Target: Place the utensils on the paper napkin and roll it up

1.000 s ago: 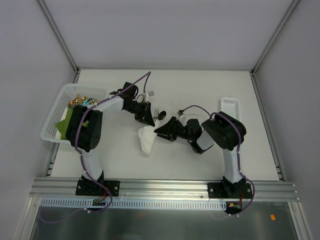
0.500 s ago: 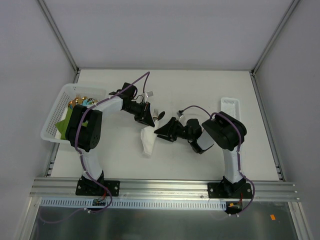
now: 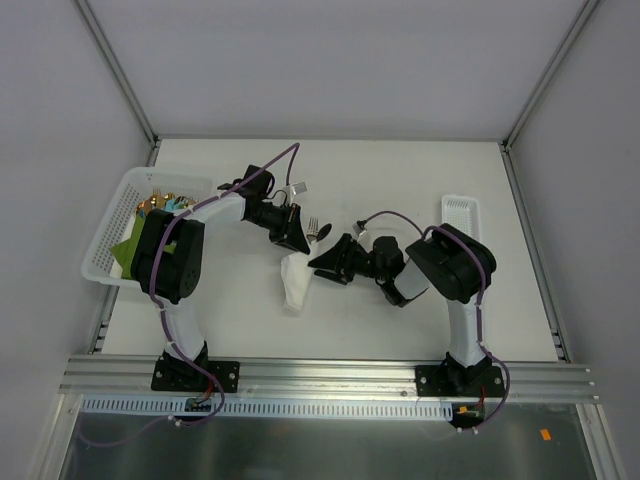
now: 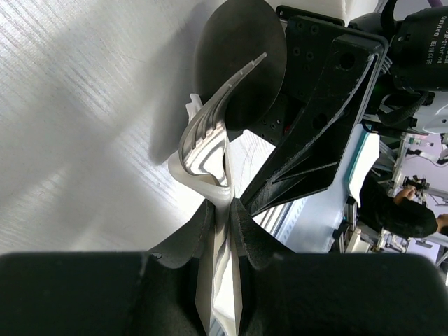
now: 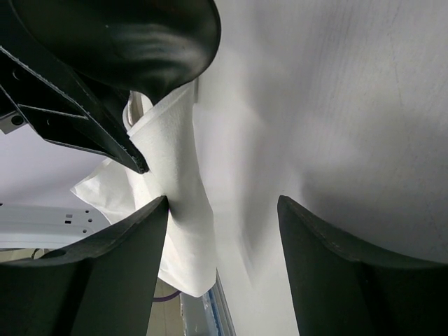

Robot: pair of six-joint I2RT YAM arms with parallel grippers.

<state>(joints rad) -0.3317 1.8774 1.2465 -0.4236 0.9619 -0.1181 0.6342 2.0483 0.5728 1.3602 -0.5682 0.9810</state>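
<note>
The white paper napkin (image 3: 295, 281) lies crumpled mid-table, its upper end lifted. My left gripper (image 3: 294, 238) is shut on that end; in the left wrist view the napkin (image 4: 222, 238) is pinched between the jaws (image 4: 222, 204). The fork (image 4: 208, 122) sticks out of the fold, tines up, and the spoon bowl (image 4: 241, 63) lies behind it. From above, the fork (image 3: 313, 224) and spoon (image 3: 326, 231) show just beyond the gripper. My right gripper (image 3: 320, 262) is open and empty, its left finger (image 5: 126, 259) touching the napkin (image 5: 175, 182). The spoon bowl (image 5: 133, 38) is above it.
A white basket (image 3: 112, 222) with green cloths and gold cutlery stands at the left. A small white tray (image 3: 459, 212) sits at the right. The two grippers are nearly touching over the napkin.
Almost nothing. The napkin's upper end has shifted slightly with the left gripper. The right gripper stays open in the same place.
</note>
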